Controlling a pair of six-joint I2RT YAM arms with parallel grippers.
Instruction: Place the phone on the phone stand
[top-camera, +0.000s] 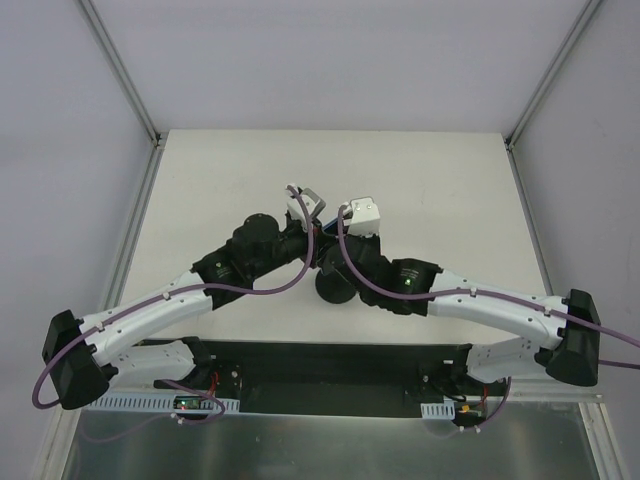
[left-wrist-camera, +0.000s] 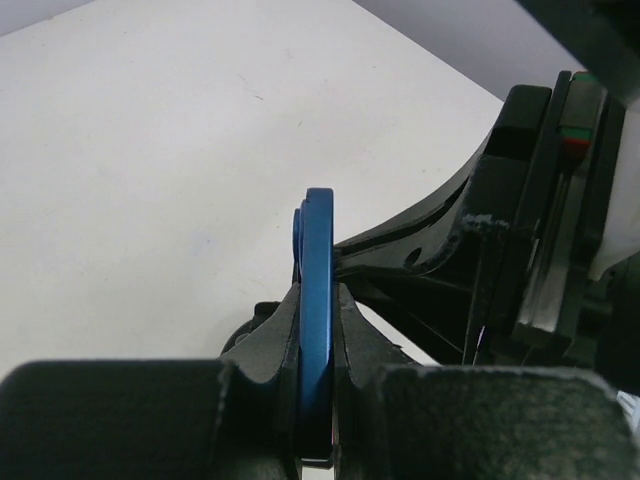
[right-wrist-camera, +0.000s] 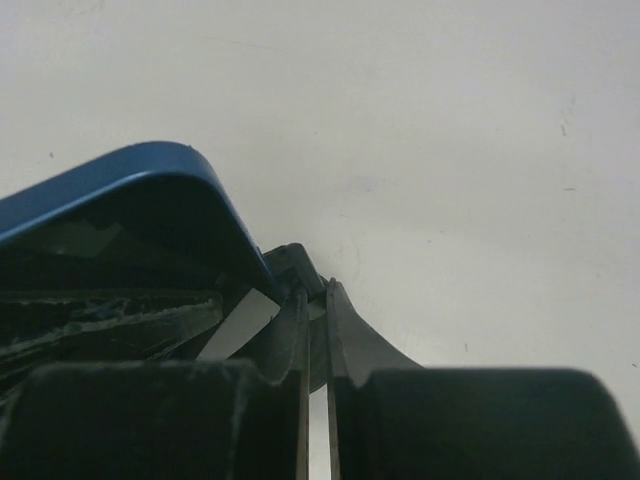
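The left gripper (left-wrist-camera: 317, 300) is clamped on the thin dark phone with the bluish rim (left-wrist-camera: 318, 235). Its two pads press the flat faces, and the slab stands edge-on between them, raised off the white table (top-camera: 230, 170) at the middle where both arms meet. The phone looks stiff and light. Its smooth, glassy faces would probably slip under a loose pinch and could crack under a hard one. Holding it across the faces seems sound, provided the end meant for the holder is left free.

The right gripper (right-wrist-camera: 315, 305) is drawn nearly closed, with only a slit of light between its fingers. The phone's rounded corner is just beside its tips. I cannot tell whether it pinches anything.

Only part of the round disc base of the all-black phone stand (top-camera: 335, 287) shows from overhead. The wrists hide its stem and holder. A small black part beyond the right fingertips may be that holder, but it is unclear. The gripper body covers the phone's near end.
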